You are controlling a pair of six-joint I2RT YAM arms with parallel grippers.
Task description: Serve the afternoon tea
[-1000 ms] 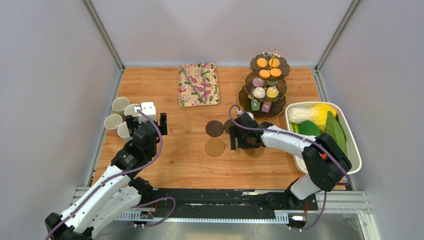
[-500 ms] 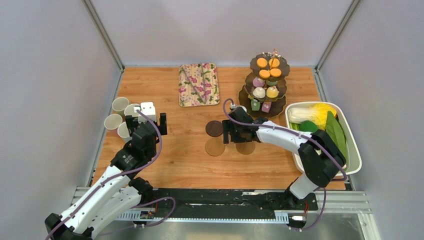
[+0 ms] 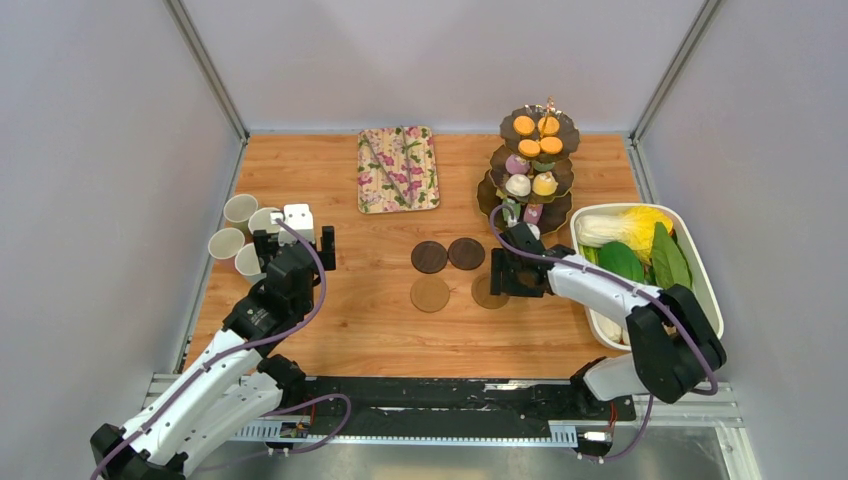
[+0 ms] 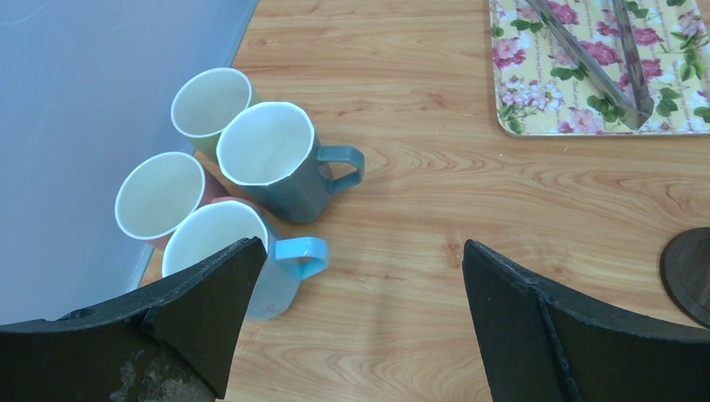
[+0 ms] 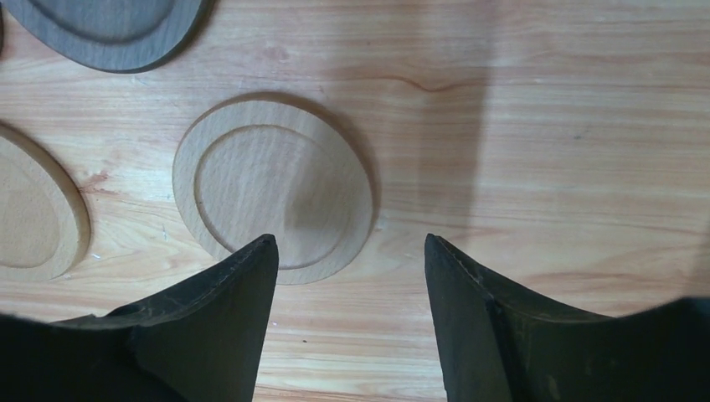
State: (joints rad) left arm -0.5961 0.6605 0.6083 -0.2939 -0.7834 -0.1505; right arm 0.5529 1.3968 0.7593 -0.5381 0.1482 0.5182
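Note:
The dark three-tier stand [image 3: 530,170] with orange, purple, white, yellow and green cakes stands at the back right. Two dark coasters [image 3: 429,257] [image 3: 466,253] and two light wooden coasters [image 3: 430,293] [image 3: 487,291] lie mid-table. My right gripper [image 3: 506,278] hovers open and empty just right of the right-hand light coaster [image 5: 272,193], seen in the right wrist view [image 5: 352,251]. Four pastel mugs [image 3: 240,235] cluster at the left edge. My left gripper [image 3: 295,245] is open and empty beside them; the light blue mug [image 4: 226,251] sits by its left finger [image 4: 209,310].
A floral tray [image 3: 398,168] with tongs [image 4: 599,63] lies at the back centre. A white tub [image 3: 700,290] of vegetables stands at the right edge, close to my right arm. Grey walls enclose the table on three sides.
My right gripper swung left, then back to the right, uncovering the second dark coaster. The right-hand light coaster now lies a little further left. The left arm has not moved.

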